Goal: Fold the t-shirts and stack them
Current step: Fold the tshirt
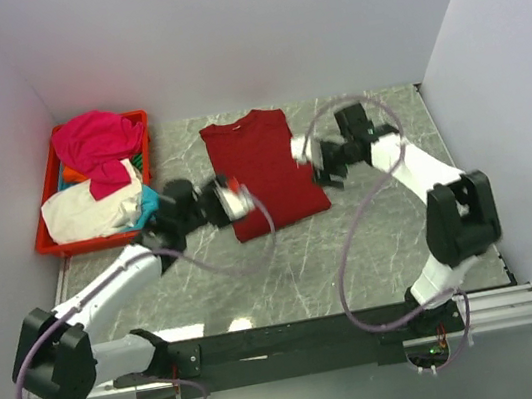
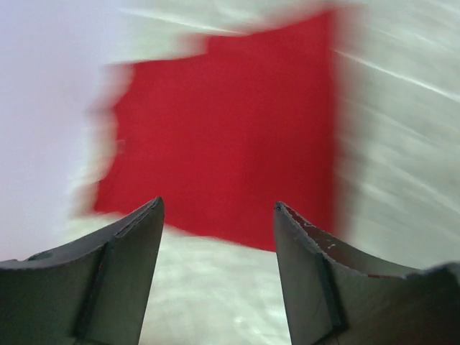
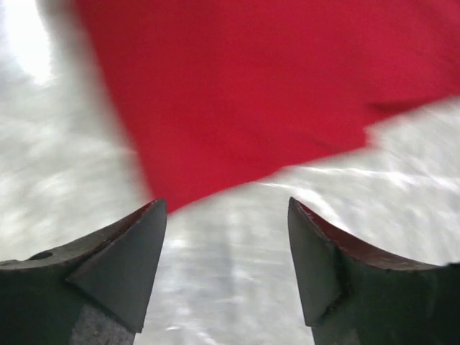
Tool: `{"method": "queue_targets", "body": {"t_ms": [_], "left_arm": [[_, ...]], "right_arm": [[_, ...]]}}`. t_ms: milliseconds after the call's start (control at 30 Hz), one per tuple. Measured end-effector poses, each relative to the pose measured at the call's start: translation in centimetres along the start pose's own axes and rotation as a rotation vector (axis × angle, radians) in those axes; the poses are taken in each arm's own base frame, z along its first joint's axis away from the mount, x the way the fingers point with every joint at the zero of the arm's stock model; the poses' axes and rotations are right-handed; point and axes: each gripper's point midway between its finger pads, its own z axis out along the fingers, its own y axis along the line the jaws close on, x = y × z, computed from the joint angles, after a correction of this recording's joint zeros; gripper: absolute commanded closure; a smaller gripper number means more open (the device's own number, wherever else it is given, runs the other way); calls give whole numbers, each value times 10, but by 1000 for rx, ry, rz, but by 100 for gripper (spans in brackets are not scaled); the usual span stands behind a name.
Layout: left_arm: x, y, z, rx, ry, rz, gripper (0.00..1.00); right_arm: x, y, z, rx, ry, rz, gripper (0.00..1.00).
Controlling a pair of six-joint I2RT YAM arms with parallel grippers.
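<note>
From above, the dark red cloth t-shirt (image 1: 263, 165) lies flat on the grey marbled worktop (image 1: 384, 241), near the middle. Its sides look turned in, so it forms a tall oblong. The left gripper (image 1: 235, 198) sits at the shirt's lower left edge and the right gripper (image 1: 306, 156) at its right edge. At far left, a red plastic crate (image 1: 46, 244) holds a heap with a magenta shirt (image 1: 95, 140) on top and a cream-white shirt (image 1: 91, 212) below it.

The left wrist view is blurred. The left gripper's fingers are spread with nothing between them, and the shirt's hem lies just ahead on the stone.

In the right wrist view, also blurred, the right gripper is likewise released and empty, with a corner of the shirt just beyond its tips.

The cloth is probably light, limp and easily creased, and will sag wherever it is unsupported. The best hold is likely a pinch at the two hem corners, one per gripper, so the fold stays square.
</note>
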Motion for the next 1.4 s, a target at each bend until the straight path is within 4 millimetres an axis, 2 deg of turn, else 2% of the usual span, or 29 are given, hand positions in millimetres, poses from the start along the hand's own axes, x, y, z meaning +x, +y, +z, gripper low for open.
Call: {"method": "queue_targets", "body": {"t_ms": [67, 100, 133, 200, 300, 567, 767, 900, 1000, 1067, 1100, 1133, 1167, 1200, 1300, 1400], "left_arm": [[17, -59, 0, 163, 12, 53, 34], [34, -88, 1, 250, 46, 67, 34], [47, -107, 2, 306, 79, 73, 34], [71, -135, 4, 390, 143, 90, 35], [89, -153, 7, 444, 197, 114, 35], [114, -151, 25, 410, 265, 148, 41], [119, -133, 46, 334, 285, 170, 45], [124, -123, 53, 305, 301, 172, 53], [129, -116, 55, 286, 314, 171, 60], [133, -114, 54, 284, 323, 171, 69], [135, -113, 54, 284, 327, 170, 83], [136, -114, 53, 287, 332, 165, 91], [138, -115, 53, 293, 339, 165, 98], [138, -116, 54, 299, 342, 164, 100], [135, -121, 53, 325, 351, 167, 100], [127, -136, 45, 379, 357, 164, 100]], "right_arm": [[5, 40, -2, -74, -13, -94, 24], [10, 59, 0, -110, -9, -131, 24], [15, 75, 4, -141, -5, -158, 24], [24, 97, 14, -187, 9, -192, 24], [36, 113, 25, -203, 41, -225, 24], [41, 90, 43, -111, 95, -284, 24], [55, 86, 51, -101, 148, -282, 27], [55, 80, 59, -94, 171, -285, 33], [52, 74, 63, -82, 179, -285, 43], [51, 70, 66, -79, 183, -283, 61], [51, 69, 67, -79, 186, -275, 70], [51, 68, 69, -81, 187, -271, 89], [51, 67, 70, -84, 188, -269, 95], [51, 68, 70, -86, 188, -261, 100], [52, 72, 69, -102, 190, -244, 100], [51, 85, 60, -132, 186, -236, 100]]}}
